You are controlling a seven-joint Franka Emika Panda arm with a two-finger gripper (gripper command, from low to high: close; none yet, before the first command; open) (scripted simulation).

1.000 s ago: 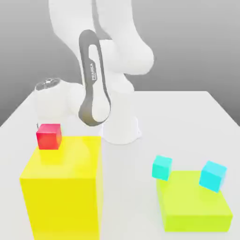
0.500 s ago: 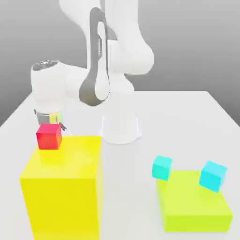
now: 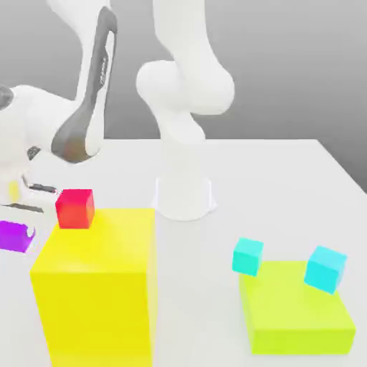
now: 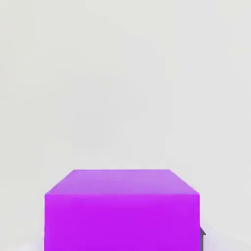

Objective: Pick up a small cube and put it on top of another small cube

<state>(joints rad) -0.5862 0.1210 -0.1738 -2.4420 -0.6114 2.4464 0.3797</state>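
The small purple cube (image 3: 14,236) hangs at the exterior view's far left, beside the big yellow block (image 3: 97,287) and just under my hand. My gripper (image 3: 19,218) is shut on it from above. In the hand view the purple cube (image 4: 121,211) looms close over the pale table, with a dark fingertip (image 4: 201,235) at its side. A red cube (image 3: 75,208) rests on the yellow block's back left corner, to the right of my gripper.
Two cyan cubes (image 3: 247,256) (image 3: 325,269) sit on a low lime-green block (image 3: 295,312) at the exterior view's right. The arm's white base (image 3: 185,195) stands mid-table behind the blocks. The white table (image 3: 287,186) stretches around them.
The hand rose from behind the yellow block and swung to the exterior view's left. The purple cube, hidden before, now shows beneath it.
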